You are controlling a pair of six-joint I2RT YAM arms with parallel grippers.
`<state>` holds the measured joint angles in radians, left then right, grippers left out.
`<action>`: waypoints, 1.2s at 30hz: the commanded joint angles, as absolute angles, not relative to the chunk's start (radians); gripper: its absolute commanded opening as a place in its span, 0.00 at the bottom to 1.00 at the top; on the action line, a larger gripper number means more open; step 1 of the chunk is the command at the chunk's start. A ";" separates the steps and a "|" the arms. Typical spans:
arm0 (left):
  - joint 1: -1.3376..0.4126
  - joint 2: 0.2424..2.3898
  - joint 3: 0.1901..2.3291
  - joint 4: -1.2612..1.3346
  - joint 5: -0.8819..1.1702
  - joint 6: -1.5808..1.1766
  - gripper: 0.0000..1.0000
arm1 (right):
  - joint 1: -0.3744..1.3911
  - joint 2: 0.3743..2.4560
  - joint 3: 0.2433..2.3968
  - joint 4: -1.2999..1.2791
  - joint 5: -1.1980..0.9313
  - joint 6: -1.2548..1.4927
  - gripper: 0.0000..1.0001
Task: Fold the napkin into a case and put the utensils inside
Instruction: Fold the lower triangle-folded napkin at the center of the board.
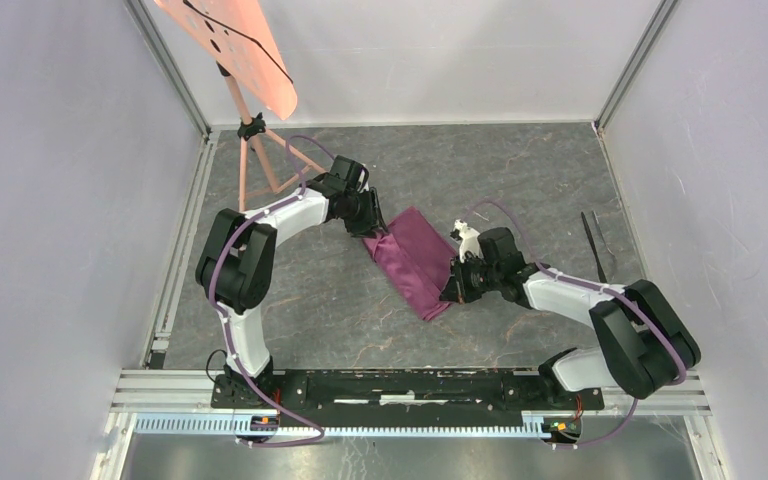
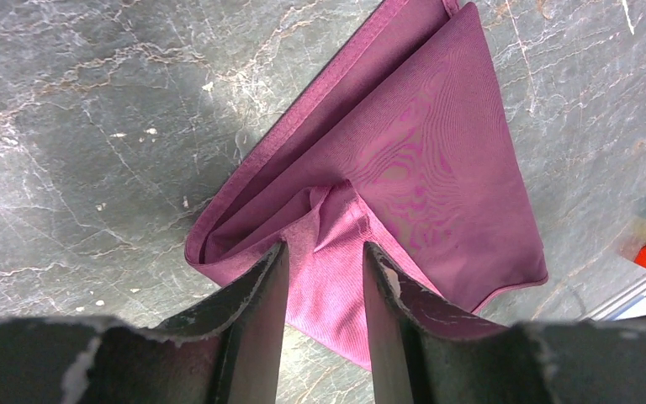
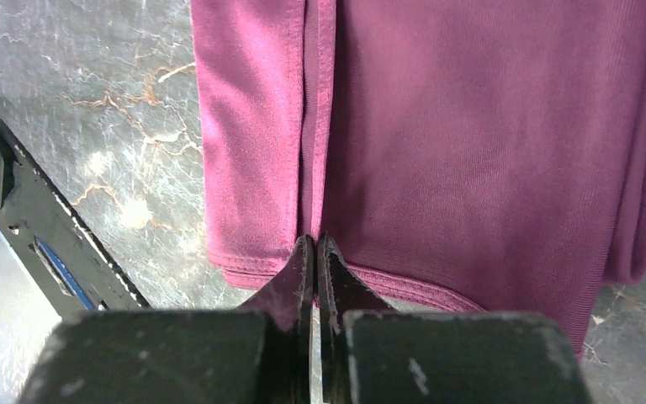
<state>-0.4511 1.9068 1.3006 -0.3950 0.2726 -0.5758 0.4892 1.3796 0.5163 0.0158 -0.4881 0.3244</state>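
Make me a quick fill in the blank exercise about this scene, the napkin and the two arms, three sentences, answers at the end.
1. The right gripper is ___ on the napkin at its hem.
2. The utensils lie on the ___ arm's side of the table.
3. The left gripper has its fingers either side of a raised fold of the ___.
Missing words: shut; right; napkin.

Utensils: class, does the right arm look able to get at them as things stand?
Probably yes: the utensils lie unobstructed on the table nearby, though the right gripper seems shut on the napkin.
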 commanded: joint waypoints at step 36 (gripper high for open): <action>-0.571 2.049 1.595 -0.663 -0.085 -0.342 0.44 | 0.541 1.385 0.558 0.024 -0.458 0.283 0.31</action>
<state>-0.5716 2.0449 1.5482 -0.6575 -0.0547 -0.3920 0.5369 1.3773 0.5533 -0.0086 -0.4442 0.2756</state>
